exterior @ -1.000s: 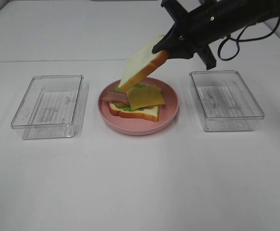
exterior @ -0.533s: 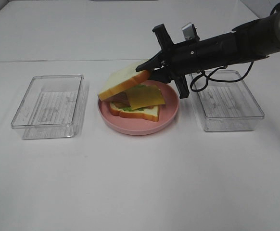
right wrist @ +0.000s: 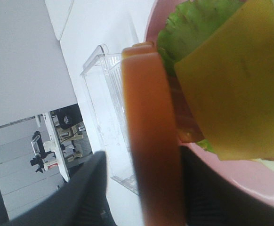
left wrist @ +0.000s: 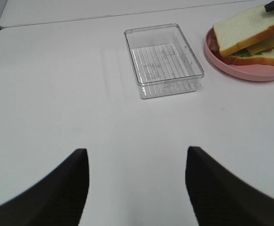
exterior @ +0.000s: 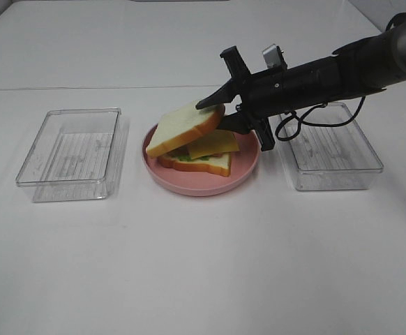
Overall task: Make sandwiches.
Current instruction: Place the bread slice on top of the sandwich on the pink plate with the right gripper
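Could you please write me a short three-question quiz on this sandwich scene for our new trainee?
1. True or false: the top bread slice lies flat on the cheese slice.
2. How many clear plastic containers stand on the table, and where are they relative to the pink plate?
3. Which gripper is at the top bread slice: A) left gripper B) right gripper?

Key
1. False: it is tilted, its raised edge between the right gripper's jaws.
2. Two, the left container and the right container, one on either side of the plate.
3. B.
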`<state>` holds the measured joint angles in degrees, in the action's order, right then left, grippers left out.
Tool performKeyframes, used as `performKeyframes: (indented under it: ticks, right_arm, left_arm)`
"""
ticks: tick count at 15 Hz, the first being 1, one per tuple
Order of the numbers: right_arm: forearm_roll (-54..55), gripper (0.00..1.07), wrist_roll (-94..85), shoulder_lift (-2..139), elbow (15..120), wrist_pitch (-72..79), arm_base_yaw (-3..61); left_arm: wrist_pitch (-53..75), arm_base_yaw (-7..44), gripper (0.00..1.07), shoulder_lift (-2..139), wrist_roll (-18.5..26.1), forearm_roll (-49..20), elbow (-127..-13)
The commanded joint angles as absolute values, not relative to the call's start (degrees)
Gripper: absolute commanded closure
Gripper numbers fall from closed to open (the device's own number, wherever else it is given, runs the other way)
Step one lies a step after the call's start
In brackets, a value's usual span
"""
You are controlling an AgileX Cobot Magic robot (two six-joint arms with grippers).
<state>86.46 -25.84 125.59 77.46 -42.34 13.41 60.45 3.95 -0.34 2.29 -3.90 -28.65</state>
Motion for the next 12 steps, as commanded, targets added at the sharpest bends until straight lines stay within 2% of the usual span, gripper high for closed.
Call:
performKeyframes:
  ticks: [1, 2, 6, 12]
  right_arm:
    - [83.0, 0.35, -25.9, 125.4, 77.3, -42.2, 13.4]
    - [80.7, 0.30, -25.9, 125.2, 77.3, -42.2, 13.4]
    - [72.3, 0.30, -25.3, 122.7, 77.3, -41.7, 13.4]
    - [45.1, 0.30, -14.0, 115.1, 77.4, -37.2, 13.2]
  left_arm:
    - [59.9, 3.8, 0.49, -1.5, 2.1, -4.1, -28.5]
    - [59.9, 3.8, 0.49, -1.5, 2.1, -4.1, -28.5]
    - [59.9, 3.8, 0.49, -1.5, 2.1, -4.1, -28.5]
    - [59.9, 3.8, 0.49, -1.5, 2.1, -4.1, -28.5]
